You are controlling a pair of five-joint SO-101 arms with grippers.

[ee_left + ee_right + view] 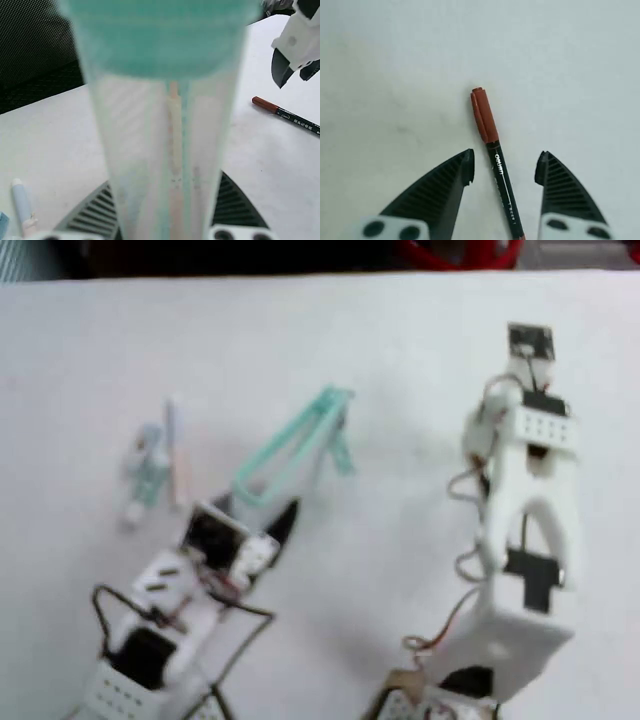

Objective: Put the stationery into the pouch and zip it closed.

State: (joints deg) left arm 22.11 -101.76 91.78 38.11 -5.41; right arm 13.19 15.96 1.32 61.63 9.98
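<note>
A white table (pixel 330 330), a red object (pixel 450 260) beyond its far edge.

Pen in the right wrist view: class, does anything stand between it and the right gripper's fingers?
Nothing visible does. The pen lies alone on bare table, between the right gripper's open fingers, with a clear gap on each side.

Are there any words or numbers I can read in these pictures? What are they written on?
On the pen: small white print runs along its dark barrel, "deli" near the cap, the rest too small and blurred to read.
On the pouch: faint marks show through it, too blurred to tell whether they are letters.
Nothing else here bears readable words, numbers or signs.
</note>
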